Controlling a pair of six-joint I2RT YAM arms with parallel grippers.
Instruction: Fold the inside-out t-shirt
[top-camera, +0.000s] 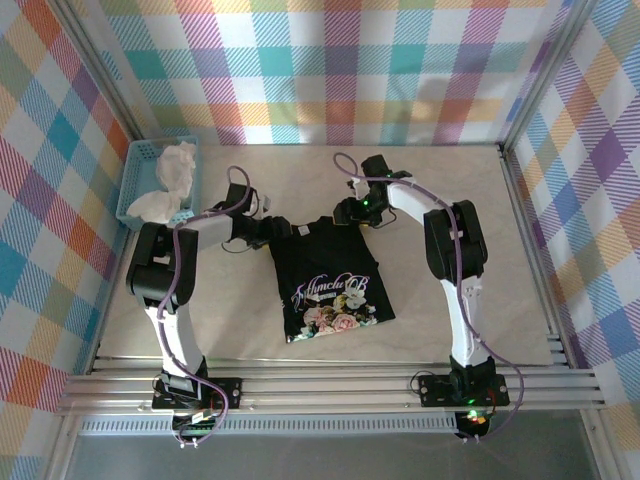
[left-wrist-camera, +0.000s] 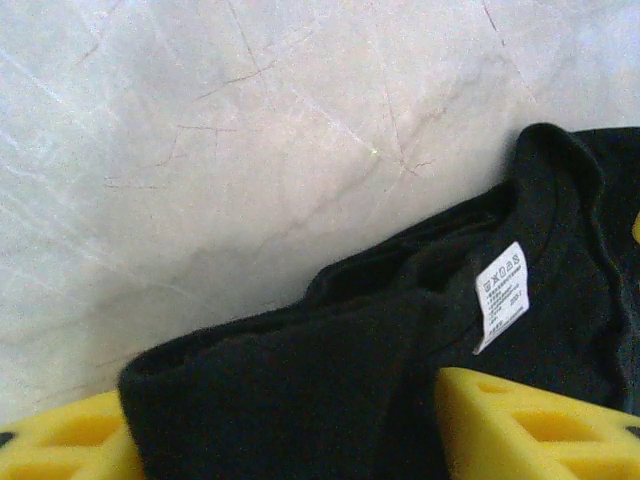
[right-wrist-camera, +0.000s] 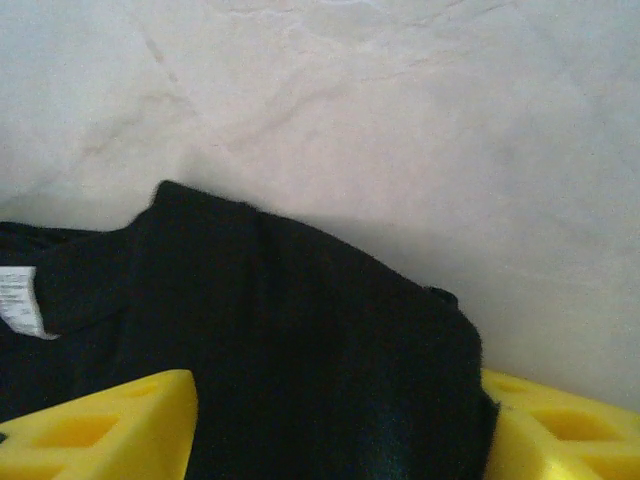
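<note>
Top cam: t-shirt (top-camera: 325, 275) lies flat mid-table, long axis near-far, collar far, hem near, print up; left gripper (top-camera: 262, 228) & right gripper (top-camera: 352, 212) sit at its far shoulders. Left wrist: fingers (left-wrist-camera: 520, 425) straddle black fabric by the neck label (left-wrist-camera: 500, 293), can't tell if clamped; prob. needs a full pinch thru both layers before lifting. Right wrist: likewise, fingers (right-wrist-camera: 110, 425) sit either side of the shoulder fold, grip unclear; keep both sides level.

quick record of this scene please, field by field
t-shirt: spread on table, rose print up, collar end far from the arm bases
left fingers: either side of shoulder fabric near the label; grip unclear
right fingers: either side of the other shoulder; grip unclear
basket: far left, holds white cloth
</note>
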